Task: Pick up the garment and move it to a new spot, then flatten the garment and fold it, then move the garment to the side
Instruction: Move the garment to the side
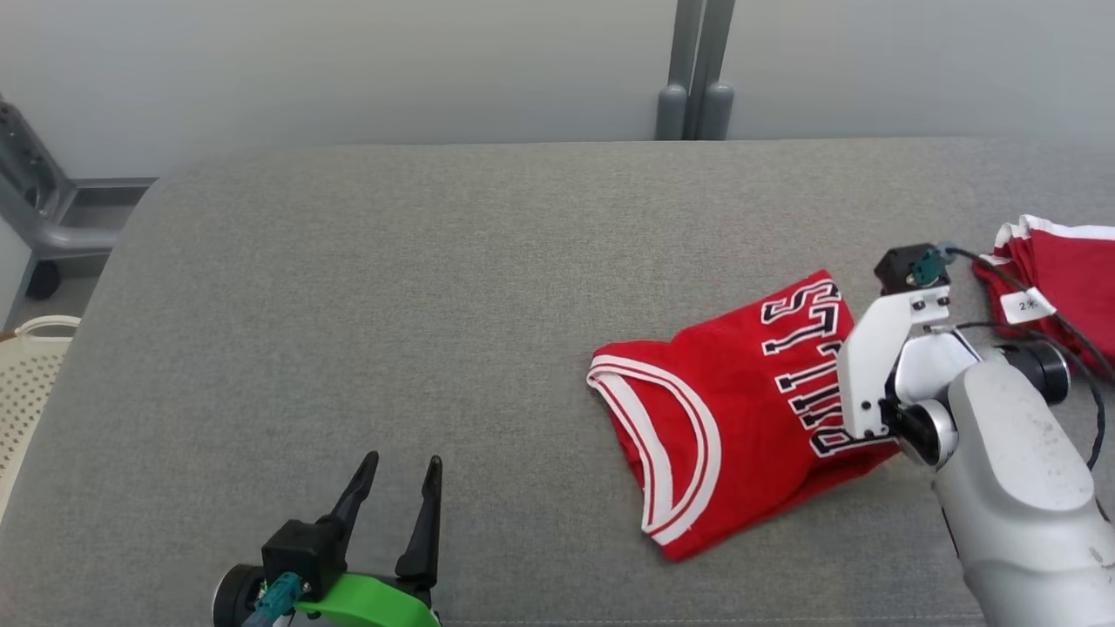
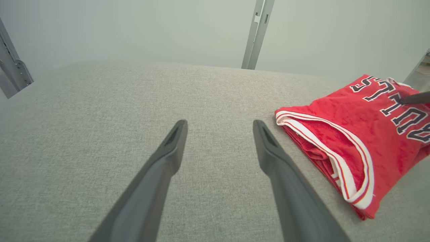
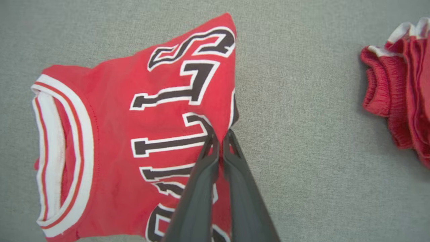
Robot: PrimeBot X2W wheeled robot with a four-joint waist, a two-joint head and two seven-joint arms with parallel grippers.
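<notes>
The garment (image 1: 723,418) is a red jersey with white trim and black lettering, lying folded on the grey padded table (image 1: 435,287) right of centre. In the right wrist view my right gripper (image 3: 220,143) is shut, its tips pinching the jersey (image 3: 111,134) at its right edge beside the lettering. From the head view the pale right wrist (image 1: 880,366) sits over that edge and hides the fingers. My left gripper (image 1: 403,461) stands open near the table's front edge, well left of the jersey. Between its fingers (image 2: 220,124) is bare table, with the jersey (image 2: 339,124) off to its right.
A second pile of red and white cloth (image 1: 1067,270) lies at the table's right edge, close to the right arm (image 3: 399,94). A cream perforated basket (image 1: 26,383) stands off the table's left side. Grey posts (image 1: 694,96) rise behind the far edge.
</notes>
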